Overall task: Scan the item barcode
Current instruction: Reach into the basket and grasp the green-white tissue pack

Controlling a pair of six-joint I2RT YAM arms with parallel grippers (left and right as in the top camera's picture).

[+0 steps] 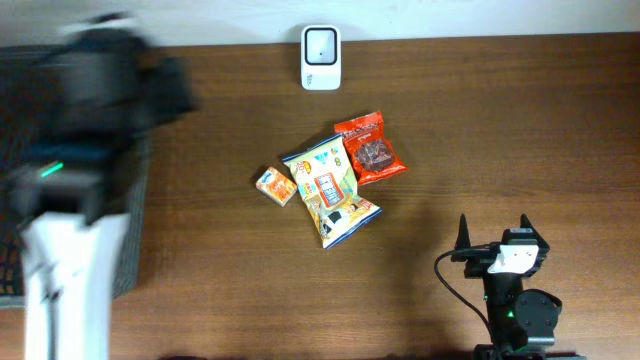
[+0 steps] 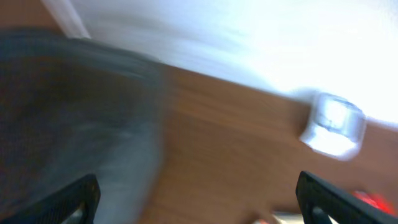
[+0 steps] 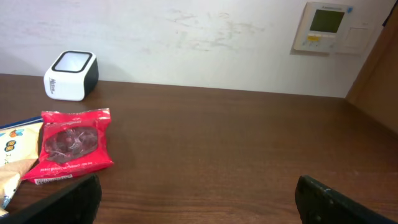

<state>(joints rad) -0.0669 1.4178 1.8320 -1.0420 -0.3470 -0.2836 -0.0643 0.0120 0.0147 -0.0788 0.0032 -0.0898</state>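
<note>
Snack packets (image 1: 330, 190), print illegible; left end effector (image 2: 198, 186) and right end effector (image 3: 198, 186) fully spread, empty

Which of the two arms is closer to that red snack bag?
Right. In the overhead view the right pincer sits below and to the right of the red snack bag. The left pincer, blurred, is much farther off at the far left.
</note>
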